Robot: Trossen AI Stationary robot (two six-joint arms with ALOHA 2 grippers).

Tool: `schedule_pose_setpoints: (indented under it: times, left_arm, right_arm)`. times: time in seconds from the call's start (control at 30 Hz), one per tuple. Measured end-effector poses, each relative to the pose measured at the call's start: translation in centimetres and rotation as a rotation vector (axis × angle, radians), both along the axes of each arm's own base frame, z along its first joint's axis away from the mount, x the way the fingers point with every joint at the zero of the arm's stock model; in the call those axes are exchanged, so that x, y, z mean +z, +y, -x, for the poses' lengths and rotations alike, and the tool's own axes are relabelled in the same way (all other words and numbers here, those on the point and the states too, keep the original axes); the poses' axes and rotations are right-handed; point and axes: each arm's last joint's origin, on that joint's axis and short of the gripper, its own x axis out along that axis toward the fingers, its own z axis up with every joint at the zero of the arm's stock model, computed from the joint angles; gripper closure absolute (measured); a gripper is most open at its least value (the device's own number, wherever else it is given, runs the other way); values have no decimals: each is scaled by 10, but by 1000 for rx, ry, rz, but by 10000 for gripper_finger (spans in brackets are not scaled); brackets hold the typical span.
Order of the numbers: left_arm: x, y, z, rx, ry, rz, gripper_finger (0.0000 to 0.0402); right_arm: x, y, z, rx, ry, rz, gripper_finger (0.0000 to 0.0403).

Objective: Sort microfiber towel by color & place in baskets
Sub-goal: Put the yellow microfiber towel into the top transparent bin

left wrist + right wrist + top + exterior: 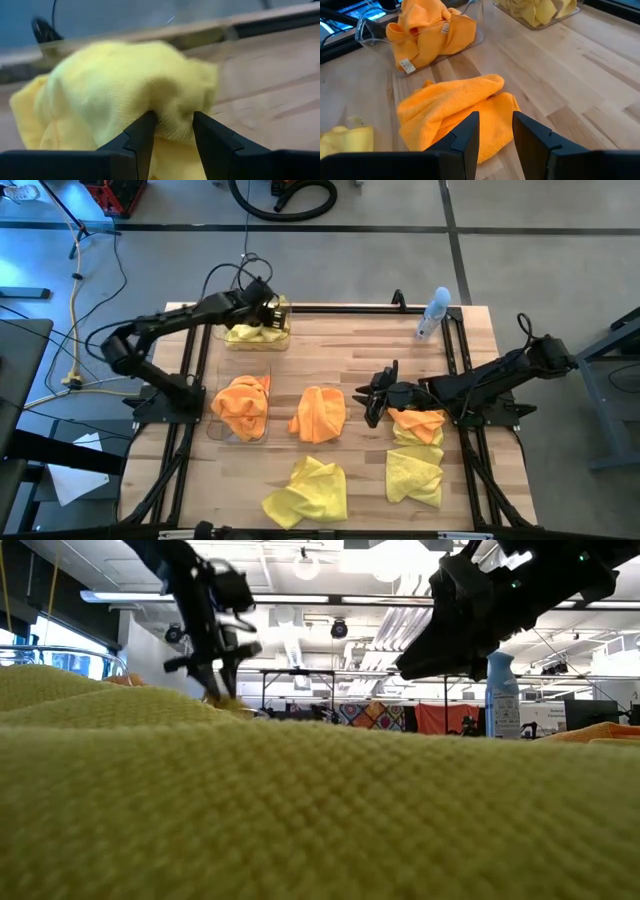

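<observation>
Far left on the light wooden slatted table (340, 350), a clear plastic rectangular bin (258, 335) holds bunched yellow microfiber cloths (250, 333), the left gripper (272, 314) above it. Nearer, a second clear plastic bin (240, 412) holds crumpled orange microfiber cloths (242, 402). Right of it a loose orange cloth (319, 414) at table centre. Further right, another orange cloth (418, 423), the right gripper (372, 398) beside it. Two yellow cloths (306, 491) (414, 475) lie near. Slim clear spray bottle (433, 314) far right.

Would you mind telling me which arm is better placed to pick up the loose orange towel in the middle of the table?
Right. The right gripper hovers beside the loose orange towel with nothing between its jaws, while the left gripper is occupied with a yellow towel at the far basket.
</observation>
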Motion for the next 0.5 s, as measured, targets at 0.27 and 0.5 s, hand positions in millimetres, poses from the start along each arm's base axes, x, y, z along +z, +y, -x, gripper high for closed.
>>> schedule_pose_setpoints:
  times: [0.27,0.5]
  left_arm:
    - [-51,29,-5,37,41,180,275]
    - [-74,40,-5,31,55,256,275]
  right_arm:
    - [0,0,0,0,4,0,293]
    - [-1,0,0,-1,6,-2,293]
